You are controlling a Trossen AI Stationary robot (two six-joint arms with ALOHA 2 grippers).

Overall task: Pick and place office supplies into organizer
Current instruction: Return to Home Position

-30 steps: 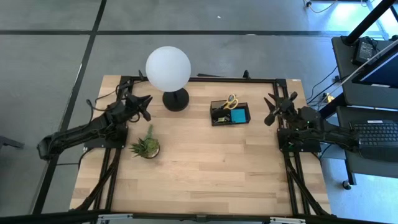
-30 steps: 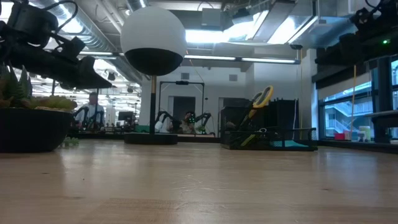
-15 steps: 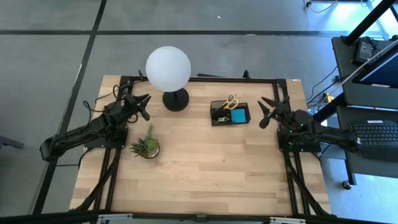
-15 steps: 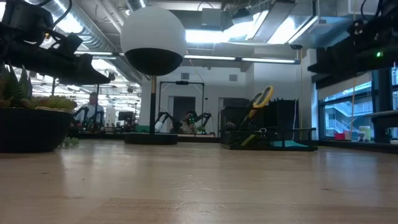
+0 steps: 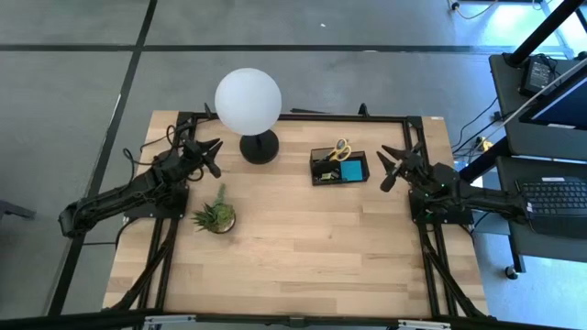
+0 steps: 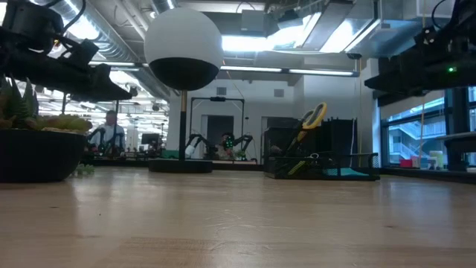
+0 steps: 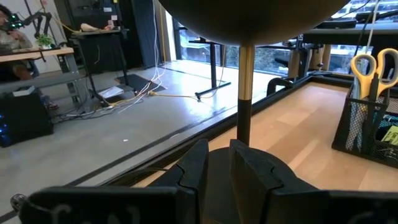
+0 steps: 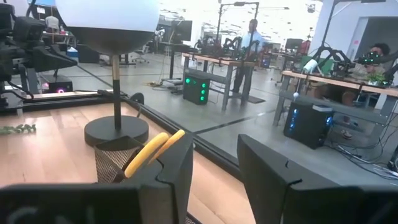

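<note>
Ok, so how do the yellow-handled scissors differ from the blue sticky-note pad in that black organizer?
The yellow-handled scissors stand upright, their looped handles poking above the rim; the blue sticky-note pad lies flat, low inside. The scissors are slim and yellow-topped, the pad a blue square. Both sit in the black mesh organizer, and neither the left gripper nor the right gripper touches them.

Black mesh rectangular desk organizer (image 5: 339, 183) sits on the table's far side, loaded. Yellow-handled scissors (image 5: 341, 148) stand at its back, handles up. Blue sticky-note pad (image 5: 352, 170) lies flat on the right; small yellow piece (image 5: 323, 174) on the left.
</note>
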